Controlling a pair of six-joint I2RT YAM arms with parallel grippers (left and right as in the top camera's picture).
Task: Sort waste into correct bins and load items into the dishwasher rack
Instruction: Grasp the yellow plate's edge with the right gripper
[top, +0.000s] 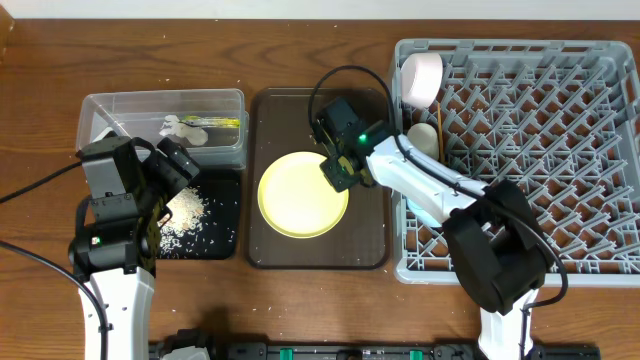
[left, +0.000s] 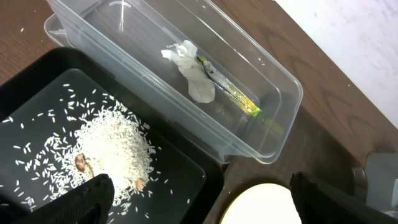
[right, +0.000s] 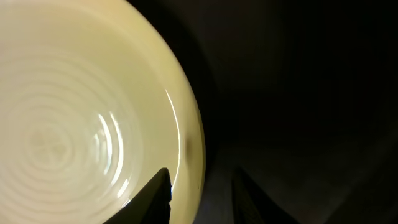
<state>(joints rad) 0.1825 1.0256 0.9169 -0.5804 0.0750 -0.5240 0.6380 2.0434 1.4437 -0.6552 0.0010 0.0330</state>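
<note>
Fingers (right: 160, 198) of right arm parted astride plate (top: 295, 200) rim at 2 o'clock; likely stiff, slick, breakable: pinch rim firmly.

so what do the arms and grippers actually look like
Both arms are alike: the left arm and right arm have white links joined by black joint housings, each with a small green light and thin black cables looping off. The left gripper and right gripper are black with two tapered fingers.
</note>
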